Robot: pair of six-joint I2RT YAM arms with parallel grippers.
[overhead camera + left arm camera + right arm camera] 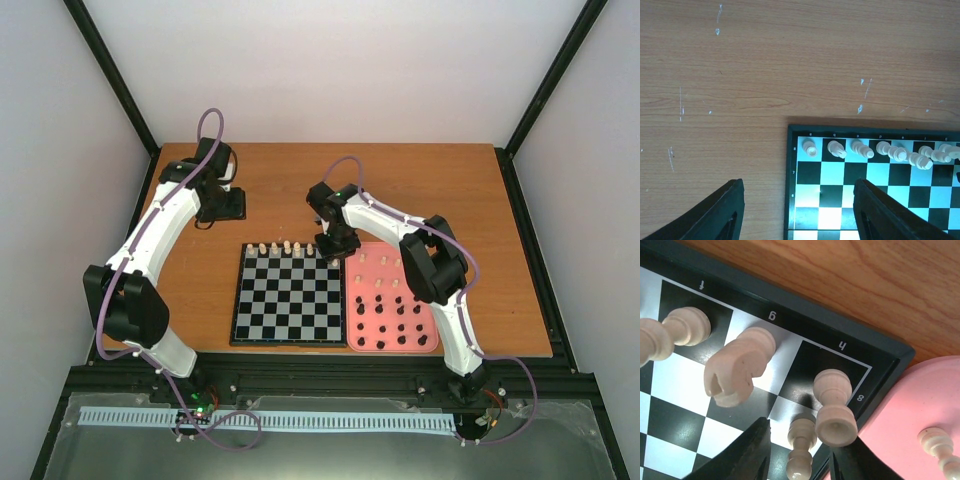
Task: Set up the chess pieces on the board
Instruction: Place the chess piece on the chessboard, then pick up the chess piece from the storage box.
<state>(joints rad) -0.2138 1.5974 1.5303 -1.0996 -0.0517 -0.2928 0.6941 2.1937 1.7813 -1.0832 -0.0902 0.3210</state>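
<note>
Board (805, 322) border: inverted file letters f, g, h; digit 8 at corner.

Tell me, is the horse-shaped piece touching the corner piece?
Apart: the right wrist view shows bare board between the knight and the corner rook.

Wooden table (200, 260), pink rounded tray (390, 348) at right

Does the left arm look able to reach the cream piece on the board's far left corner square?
Probably yes. The left gripper is open and hangs high over the bare table, just beyond that corner of the board.
</note>
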